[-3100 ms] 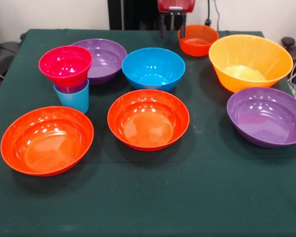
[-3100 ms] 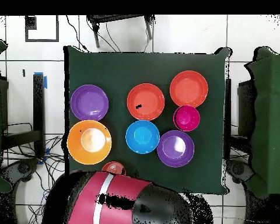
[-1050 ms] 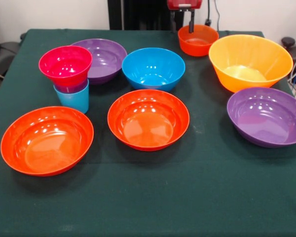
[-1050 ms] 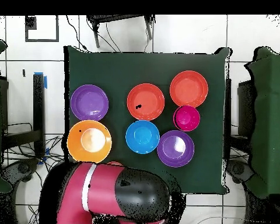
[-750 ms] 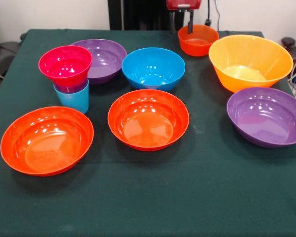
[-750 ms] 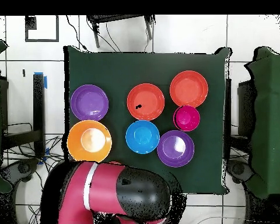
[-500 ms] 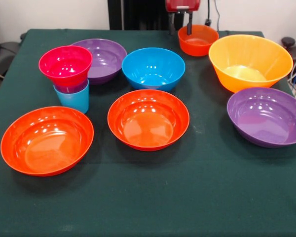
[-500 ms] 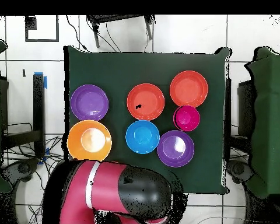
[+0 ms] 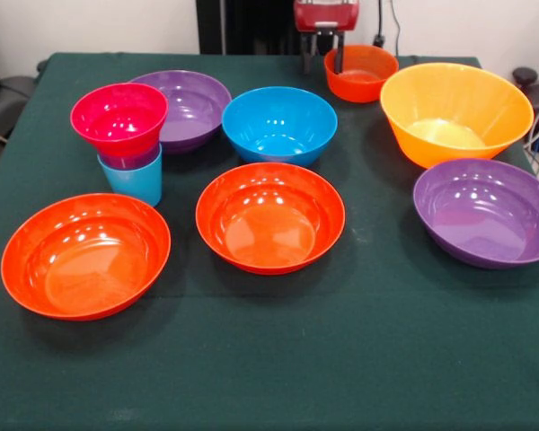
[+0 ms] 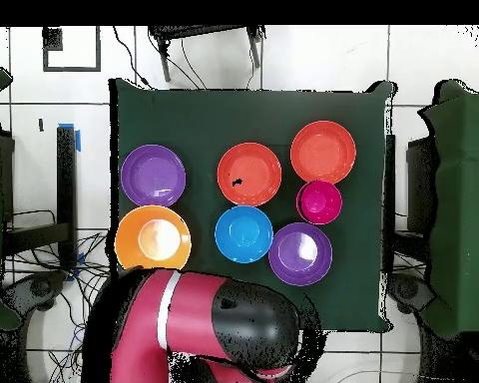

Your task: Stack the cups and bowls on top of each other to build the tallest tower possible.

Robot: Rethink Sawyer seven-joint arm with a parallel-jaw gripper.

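Lighting: bright, even, from above. Glare: soft white highlights inside every glossy bowl, strongest in the two orange-red bowls [image 9: 85, 254] [image 9: 270, 215] and the yellow-orange bowl [image 9: 455, 112]. Shadows: short, soft-edged, faint on the dark green tabletop [image 9: 278, 350], falling toward its near edge below each bowl. Focus: front view sharp across the tabletop. Overhead view: bowls read as flat discs of colour; pale floor [image 10: 423, 60] around the tabletop is near white.

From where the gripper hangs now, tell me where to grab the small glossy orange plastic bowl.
Probably by its thin rim, from straight above: the small orange bowl sits upright and open, and the gripper hangs open near that edge.
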